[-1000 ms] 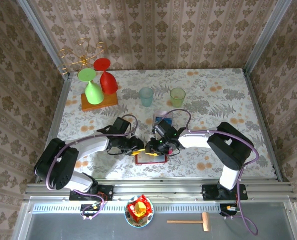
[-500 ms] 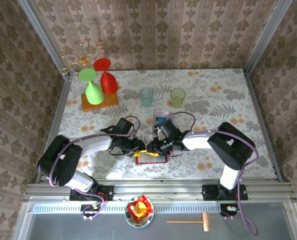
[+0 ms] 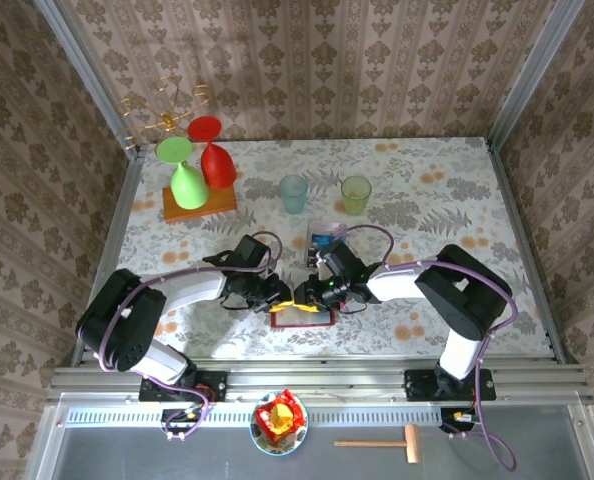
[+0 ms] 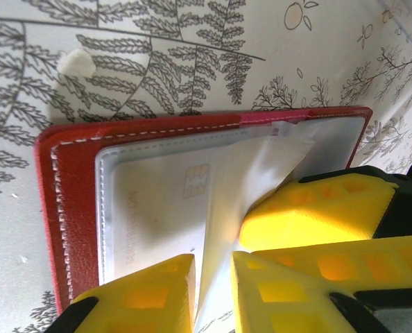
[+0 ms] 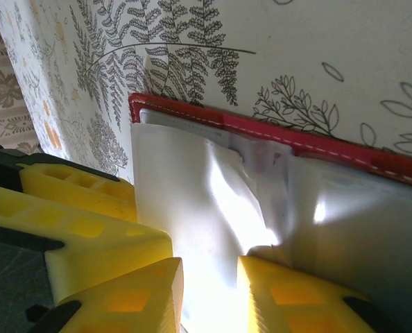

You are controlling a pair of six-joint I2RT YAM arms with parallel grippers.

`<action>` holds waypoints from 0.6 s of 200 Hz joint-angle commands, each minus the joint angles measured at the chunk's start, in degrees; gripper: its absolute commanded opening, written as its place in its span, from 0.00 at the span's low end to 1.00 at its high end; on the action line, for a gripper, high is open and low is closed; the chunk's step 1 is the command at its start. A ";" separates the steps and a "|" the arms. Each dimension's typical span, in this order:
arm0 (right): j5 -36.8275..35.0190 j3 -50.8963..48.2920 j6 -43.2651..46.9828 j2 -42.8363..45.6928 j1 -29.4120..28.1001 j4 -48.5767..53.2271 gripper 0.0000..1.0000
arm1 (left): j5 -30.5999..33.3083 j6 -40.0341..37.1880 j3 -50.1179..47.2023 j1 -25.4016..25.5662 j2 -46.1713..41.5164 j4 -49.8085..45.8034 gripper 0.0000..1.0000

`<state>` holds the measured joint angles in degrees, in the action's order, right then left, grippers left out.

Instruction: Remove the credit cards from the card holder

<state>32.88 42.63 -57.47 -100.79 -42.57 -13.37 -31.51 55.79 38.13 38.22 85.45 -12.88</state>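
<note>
Left gripper (image 4: pixel 213 270): closed on a clear pocket (image 4: pixel 261 163) of the card holder (image 4: pixel 71 201).
Right gripper (image 5: pixel 207 274): part open at another pocket, just right.
Pale card (image 4: pixel 168 208): seen lodged inside.

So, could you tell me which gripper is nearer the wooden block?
Left. The left gripper is toward the bases and right of the wooden block; the right gripper is just further right.

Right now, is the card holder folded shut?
No, the card holder lies open, a pale card showing in its clear pocket.
</note>
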 commanded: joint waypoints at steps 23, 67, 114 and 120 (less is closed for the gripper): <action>-4.02 -0.10 0.46 5.72 1.25 5.30 0.29 | -1.17 0.05 3.41 0.43 -1.99 -1.19 0.21; -6.26 0.43 2.09 12.35 3.46 12.66 0.29 | -2.77 -1.62 6.91 0.45 -1.14 -2.39 0.24; -10.28 0.88 5.51 19.32 7.01 21.77 0.30 | -4.97 -3.70 10.98 1.55 2.32 -2.31 0.31; -10.32 0.60 5.82 19.98 7.65 22.33 0.30 | -4.97 -4.02 11.61 1.81 2.94 -2.32 0.32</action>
<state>25.91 42.68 -54.48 -83.90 -36.80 2.11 -34.39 54.30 46.98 38.98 85.84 -14.11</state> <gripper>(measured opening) 0.303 0.303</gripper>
